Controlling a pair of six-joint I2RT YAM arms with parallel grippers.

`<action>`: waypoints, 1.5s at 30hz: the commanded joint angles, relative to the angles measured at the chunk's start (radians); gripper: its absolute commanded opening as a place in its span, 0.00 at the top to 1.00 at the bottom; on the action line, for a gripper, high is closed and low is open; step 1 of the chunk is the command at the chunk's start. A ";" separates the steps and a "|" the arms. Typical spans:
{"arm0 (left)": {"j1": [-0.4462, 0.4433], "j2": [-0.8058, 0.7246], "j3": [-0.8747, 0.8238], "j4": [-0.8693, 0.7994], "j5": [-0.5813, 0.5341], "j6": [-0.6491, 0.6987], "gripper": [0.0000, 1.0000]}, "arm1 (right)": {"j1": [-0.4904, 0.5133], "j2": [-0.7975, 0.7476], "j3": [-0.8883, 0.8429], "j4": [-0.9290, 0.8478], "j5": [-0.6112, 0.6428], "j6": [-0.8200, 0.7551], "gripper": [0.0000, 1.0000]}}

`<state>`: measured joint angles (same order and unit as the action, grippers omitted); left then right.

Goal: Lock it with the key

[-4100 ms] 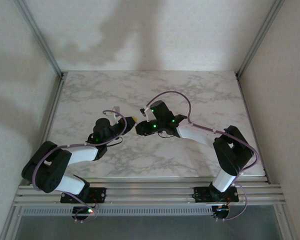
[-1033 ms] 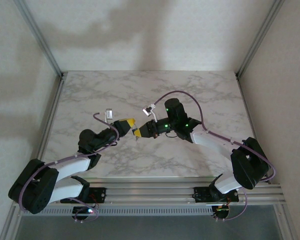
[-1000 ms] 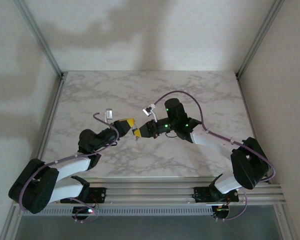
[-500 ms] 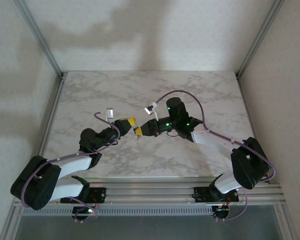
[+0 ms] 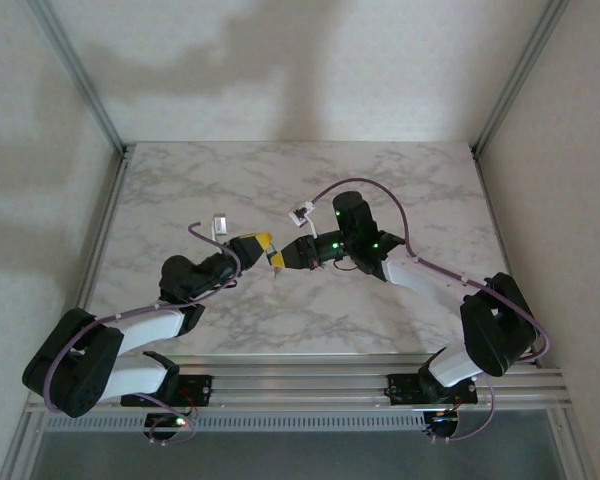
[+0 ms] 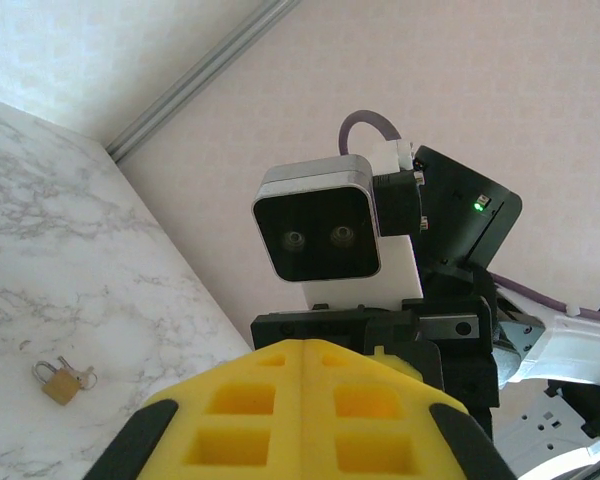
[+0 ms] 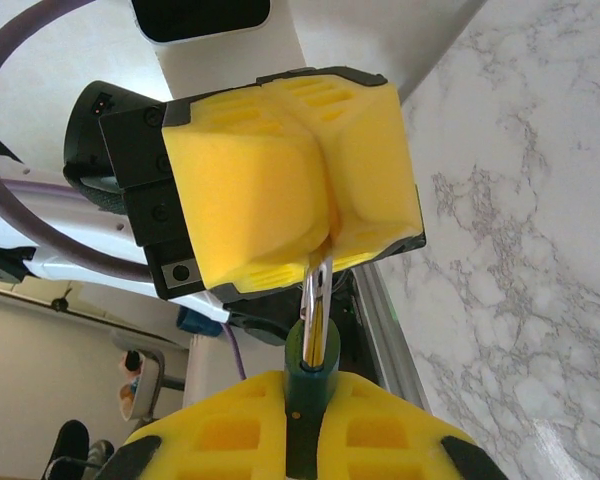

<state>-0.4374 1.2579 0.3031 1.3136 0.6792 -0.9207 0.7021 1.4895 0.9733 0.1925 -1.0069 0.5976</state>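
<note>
We saw both arms rise: the left gripper (image 7: 325,235) stayed clamped on the metal loop (image 7: 316,292) and the right gripper (image 7: 310,415) on the green lock (image 7: 305,395), above the middle of the table (image 5: 400,180), so locking looked undone.

Counter (image 5: 400,190): marble-look, smooth, faint sheen.
Pincer pads (image 7: 270,190): yellow foam, matt, moulded recesses.
Padlock shackle (image 7: 317,300): bright polished metal.
Padlock body (image 7: 302,420): dark green, smooth coating.
Small padlock (image 6: 55,382): brass-coloured metal.
Frame rails (image 5: 310,385): dull aluminium.

No legible text (labels neither)
</note>
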 commanded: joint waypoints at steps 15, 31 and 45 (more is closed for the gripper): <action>-0.022 0.020 0.005 -0.078 -0.020 0.020 1.00 | -0.024 0.008 0.091 0.045 -0.012 -0.010 1.00; -0.032 0.034 0.012 -0.058 -0.008 0.013 1.00 | -0.024 -0.018 0.091 0.035 -0.041 -0.013 1.00; -0.034 0.024 0.013 -0.069 -0.007 0.020 1.00 | -0.023 -0.026 0.094 0.015 -0.037 -0.027 1.00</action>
<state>-0.4553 1.2732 0.3145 1.2999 0.6365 -0.9165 0.6849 1.5093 1.0027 0.1452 -1.0153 0.5949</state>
